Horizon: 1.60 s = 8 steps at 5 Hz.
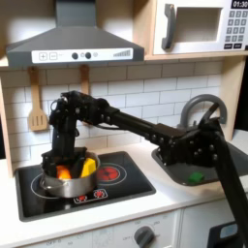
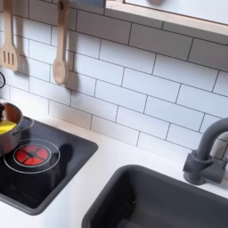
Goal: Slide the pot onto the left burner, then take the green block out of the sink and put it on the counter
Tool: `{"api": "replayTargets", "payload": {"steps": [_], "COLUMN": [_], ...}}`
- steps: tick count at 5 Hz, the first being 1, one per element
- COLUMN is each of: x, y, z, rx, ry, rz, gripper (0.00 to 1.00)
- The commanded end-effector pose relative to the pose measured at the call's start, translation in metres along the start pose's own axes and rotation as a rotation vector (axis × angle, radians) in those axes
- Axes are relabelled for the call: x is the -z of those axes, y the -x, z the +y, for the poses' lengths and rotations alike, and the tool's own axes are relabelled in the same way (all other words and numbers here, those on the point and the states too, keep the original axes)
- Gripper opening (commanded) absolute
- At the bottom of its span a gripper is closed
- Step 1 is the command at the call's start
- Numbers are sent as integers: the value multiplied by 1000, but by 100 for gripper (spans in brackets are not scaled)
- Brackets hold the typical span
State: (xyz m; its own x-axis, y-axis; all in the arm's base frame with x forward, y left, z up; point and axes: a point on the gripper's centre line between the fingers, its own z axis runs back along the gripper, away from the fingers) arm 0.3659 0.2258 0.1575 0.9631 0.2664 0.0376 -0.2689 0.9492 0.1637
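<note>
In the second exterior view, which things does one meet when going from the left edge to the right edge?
Pot → red burner → wooden spoon on the wall → sink → faucet.

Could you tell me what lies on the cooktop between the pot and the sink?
One red burner lies between the pot and the sink in the second exterior view, then a bare strip of counter.
</note>
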Motion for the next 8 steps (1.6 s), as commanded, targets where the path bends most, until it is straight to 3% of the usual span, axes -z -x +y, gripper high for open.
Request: {"api": "replayTargets", "payload": {"steps": [1,5,8], "x": [-5,-22,-64], "y": [1,6,12], "z": [-5,-16,-44], "rx": [11,-1,53], "ry": [4,96,177], "rz": [-17,-8,-79], "gripper": [100,100,100]}}
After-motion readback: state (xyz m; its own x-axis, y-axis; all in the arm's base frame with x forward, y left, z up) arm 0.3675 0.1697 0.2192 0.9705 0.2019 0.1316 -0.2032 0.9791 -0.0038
